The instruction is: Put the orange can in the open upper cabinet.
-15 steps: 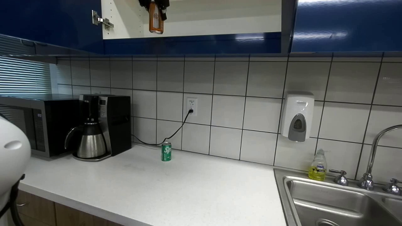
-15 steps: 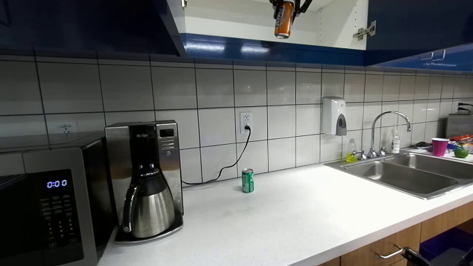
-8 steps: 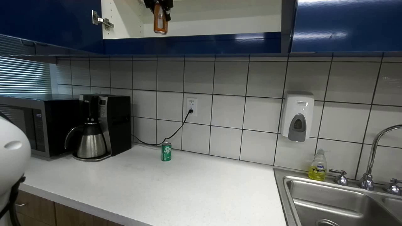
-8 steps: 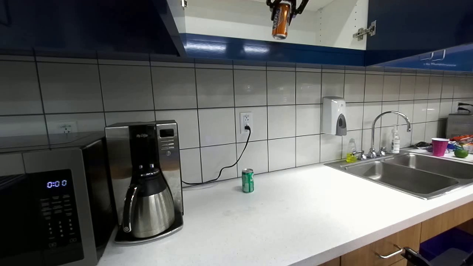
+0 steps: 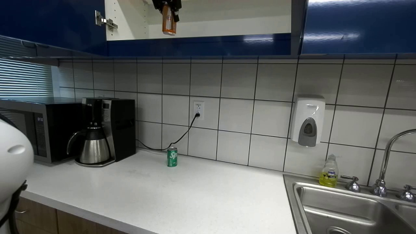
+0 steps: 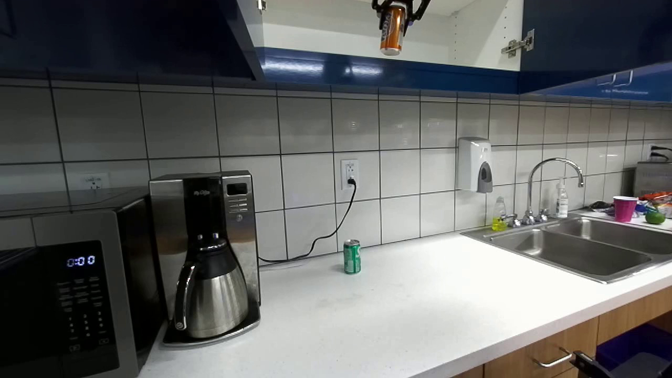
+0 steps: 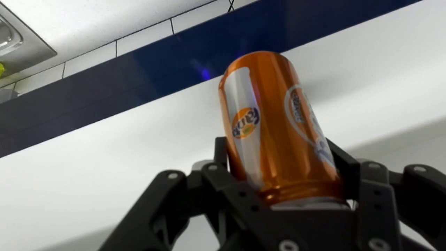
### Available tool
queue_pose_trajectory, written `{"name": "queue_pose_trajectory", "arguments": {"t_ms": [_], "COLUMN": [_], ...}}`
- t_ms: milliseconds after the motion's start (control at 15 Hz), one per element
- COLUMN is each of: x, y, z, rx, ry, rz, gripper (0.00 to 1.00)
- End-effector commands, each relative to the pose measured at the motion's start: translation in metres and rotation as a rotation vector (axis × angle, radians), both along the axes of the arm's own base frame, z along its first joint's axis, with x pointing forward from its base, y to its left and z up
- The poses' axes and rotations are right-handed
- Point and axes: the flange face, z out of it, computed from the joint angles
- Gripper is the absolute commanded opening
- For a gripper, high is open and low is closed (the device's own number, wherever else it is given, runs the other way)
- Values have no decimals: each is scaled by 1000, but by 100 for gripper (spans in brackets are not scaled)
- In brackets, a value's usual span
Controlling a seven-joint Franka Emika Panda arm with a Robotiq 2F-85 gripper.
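Note:
The orange can (image 5: 169,25) is in my gripper (image 5: 169,14) in both exterior views, also as the can (image 6: 392,34) and gripper (image 6: 395,27). In the wrist view the black fingers of the gripper (image 7: 275,150) press on both sides of the can (image 7: 268,115) near one end. The open upper cabinet (image 5: 227,22) has a pale interior, also in an exterior view (image 6: 325,31). The can hangs at the cabinet's opening, slightly tilted, its lower end just above the front rail's line of sight. The wrist view shows the pale cabinet surface (image 7: 104,167) behind it.
A dark blue rail (image 5: 198,47) runs along the cabinet's lower front. Open blue doors (image 5: 48,22) (image 6: 593,42) flank it. Below, a green can (image 5: 172,157), coffee maker (image 6: 205,262) and microwave (image 6: 73,294) stand on the white counter (image 6: 420,299). A sink (image 6: 572,252) lies beside them.
My gripper and the held orange can have moved a little inward, toward the back of the cabinet. The can is still held. The green can has not moved.

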Motion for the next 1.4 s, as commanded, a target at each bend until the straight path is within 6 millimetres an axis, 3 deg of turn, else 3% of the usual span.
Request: {"name": "queue_pose_trajectory", "arguments": {"t_ms": [0, 733, 1333], "x": [10, 36, 62], "y": [3, -6, -6], "z": [11, 12, -6], "rx": [-1, -20, -24], "ry": [-1, 41, 62], "rz": [-43, -84, -99], "gripper": [39, 39, 39]}}
